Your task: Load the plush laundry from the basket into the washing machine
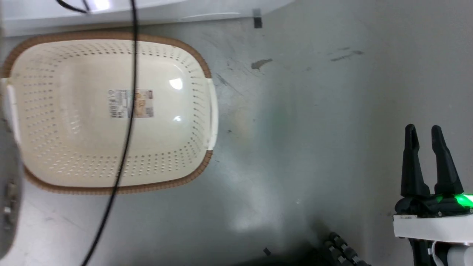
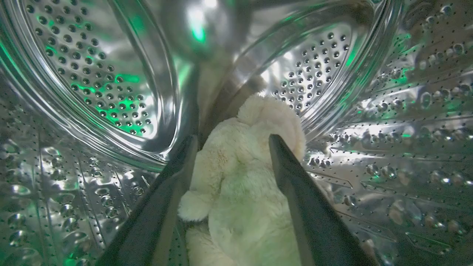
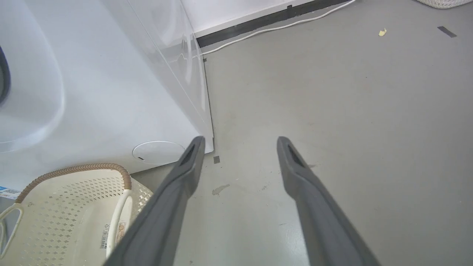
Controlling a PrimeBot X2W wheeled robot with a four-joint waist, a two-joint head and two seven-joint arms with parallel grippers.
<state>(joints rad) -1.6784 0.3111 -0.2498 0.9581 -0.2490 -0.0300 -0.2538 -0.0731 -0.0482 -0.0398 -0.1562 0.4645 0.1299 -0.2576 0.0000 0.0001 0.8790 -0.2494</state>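
Note:
The plush laundry [image 2: 240,177], a fluffy cream toy, lies inside the washing machine's perforated steel drum [image 2: 92,74]. My left gripper [image 2: 232,142] reaches into the drum and is open, its two dark fingers spread on either side of the toy. The basket [image 1: 199,62] sits on the floor at the left of the head view, holding nothing, its label sticker showing on the bottom. It also appears in the right wrist view as the basket [image 3: 55,207], next to the white washing machine [image 3: 111,92]. My right gripper [image 1: 423,129] hangs open over bare floor at lower right, right gripper [image 3: 239,139].
A black cable [image 1: 127,122] hangs across the head view in front of the basket. A white cord [image 3: 277,27] runs along the wall's dark baseboard. Part of another woven basket [image 3: 443,3] sits at the far right. Grey floor [image 1: 314,111] stretches right of the basket.

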